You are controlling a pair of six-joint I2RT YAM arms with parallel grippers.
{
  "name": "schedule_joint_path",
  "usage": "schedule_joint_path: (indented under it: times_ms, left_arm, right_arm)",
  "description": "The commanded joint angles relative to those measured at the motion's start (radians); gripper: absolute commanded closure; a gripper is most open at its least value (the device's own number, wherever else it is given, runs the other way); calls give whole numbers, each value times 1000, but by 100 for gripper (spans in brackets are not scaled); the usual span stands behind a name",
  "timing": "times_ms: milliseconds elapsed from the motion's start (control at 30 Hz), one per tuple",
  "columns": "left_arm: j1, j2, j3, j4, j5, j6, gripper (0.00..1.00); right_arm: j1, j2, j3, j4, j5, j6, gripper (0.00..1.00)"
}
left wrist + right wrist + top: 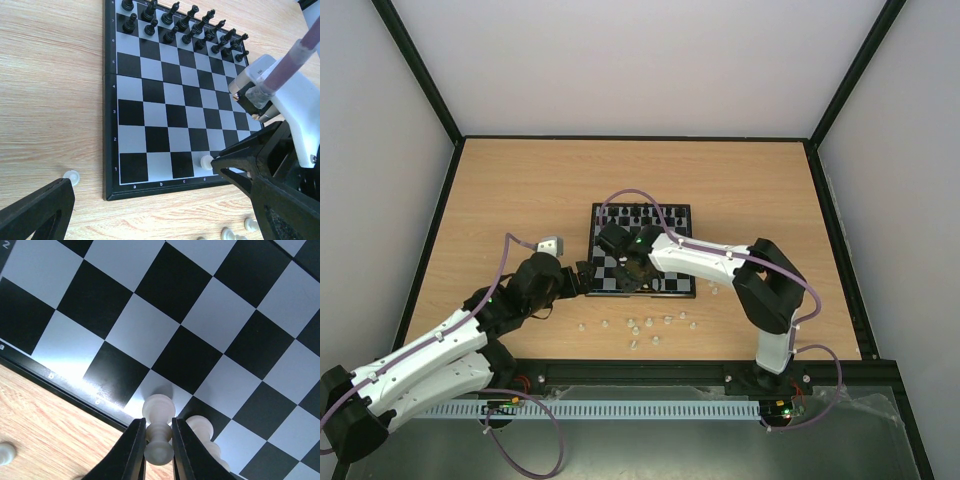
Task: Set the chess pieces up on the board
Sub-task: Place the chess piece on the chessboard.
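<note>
Nearest the arm bases, loose white pieces lie scattered on the wooden surface, just short of the board. One more pale piece sits off the board's near left corner. The left claw hangs at that near left side, its fingers spread wide with nothing between them.

The board lies flat and square to the surface's edges, with black and pale squares inside a thin black border and letters along the near rim. Over its nearest row, the right claw is pinching a white piece. This is a small cream figure with a rounded head, a narrow waist and a wider foot. Its long axis runs along the fingers, foot pointing down at a pale square. Whether the foot touches the square I cannot tell. A second white piece stands just beside it on the neighbouring black square.

At the far edge, the black pieces stand upright in two filled rows.
</note>
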Motion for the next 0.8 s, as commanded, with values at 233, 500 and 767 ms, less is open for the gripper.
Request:
schedule_joint_path:
  times_ms: [233,500,767]
  left_arm:
    - [7,2,-12,18,-14,5,1]
    - [7,-1,-12,17,-12,4,1]
    - [8,-4,0,14,-15,8,1]
  right_arm:
    - [-6,28,28,-72,8,-15,82]
    - [-6,13,29,-70,4,-11,76]
    - [-6,-142,24,-24,13,2,37]
